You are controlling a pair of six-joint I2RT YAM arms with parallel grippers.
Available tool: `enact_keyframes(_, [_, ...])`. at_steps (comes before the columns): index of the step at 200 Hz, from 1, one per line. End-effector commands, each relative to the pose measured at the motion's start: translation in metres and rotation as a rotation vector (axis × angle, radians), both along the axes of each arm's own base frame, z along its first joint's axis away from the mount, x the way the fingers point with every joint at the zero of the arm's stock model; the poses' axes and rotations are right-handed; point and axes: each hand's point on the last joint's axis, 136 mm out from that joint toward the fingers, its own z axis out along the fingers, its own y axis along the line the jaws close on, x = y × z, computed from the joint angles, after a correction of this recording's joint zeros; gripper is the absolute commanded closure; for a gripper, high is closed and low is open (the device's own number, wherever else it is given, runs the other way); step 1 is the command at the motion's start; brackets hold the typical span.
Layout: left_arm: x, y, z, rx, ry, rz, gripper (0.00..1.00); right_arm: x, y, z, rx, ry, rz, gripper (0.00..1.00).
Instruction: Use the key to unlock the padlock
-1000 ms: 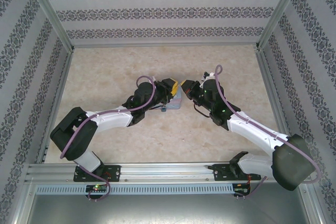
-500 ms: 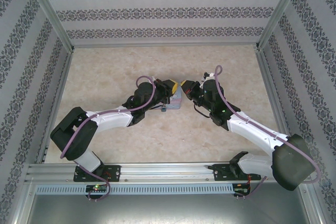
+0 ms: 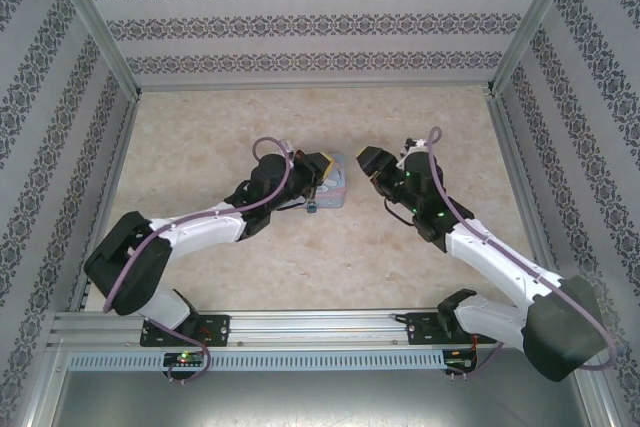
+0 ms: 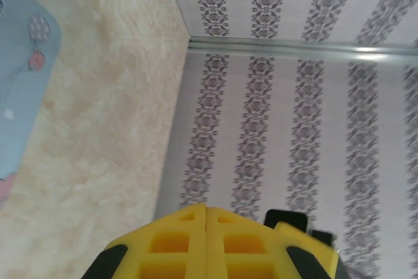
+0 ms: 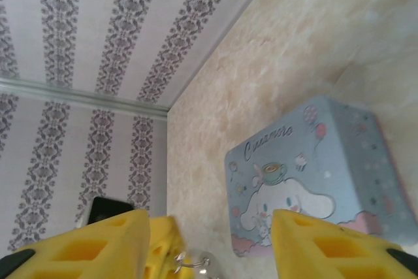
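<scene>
My left gripper (image 3: 322, 163) hovers by the pale blue tin (image 3: 337, 183), its yellow fingers pressed together (image 4: 206, 210). In the right wrist view a small silvery ring with a metal piece (image 5: 193, 263) hangs at the left gripper's fingertips (image 5: 162, 246); I take it for the key. The padlock (image 3: 311, 208), a tiny teal speck, is at the middle of the tin's near side. My right gripper (image 3: 366, 160) stands open a little to the right of the tin, its jaws (image 5: 209, 227) wide apart with nothing between them.
The cartoon-printed tin (image 5: 307, 174) lies flat on the beige table (image 3: 220, 127). Patterned walls (image 3: 320, 27) close in the back and both sides. A metal rail (image 3: 320, 325) runs along the near edge by the arm bases.
The right gripper has opened and drawn back to the right, away from the left gripper. The left gripper has closed fully and shifted slightly.
</scene>
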Motion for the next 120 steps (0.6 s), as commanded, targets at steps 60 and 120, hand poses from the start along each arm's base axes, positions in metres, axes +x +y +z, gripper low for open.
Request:
enact_keyframes(60, [-0.018, 0.003, 0.041, 0.48, -0.503, -0.374, 1.0, -0.016, 0.048, 0.016, 0.015, -0.129, 0.396, 0.46])
enact_keyframes(120, [-0.014, 0.002, 0.064, 0.379, -0.652, -0.362, 1.0, -0.015, 0.055, 0.037, 0.074, -0.284, 0.407, 0.56])
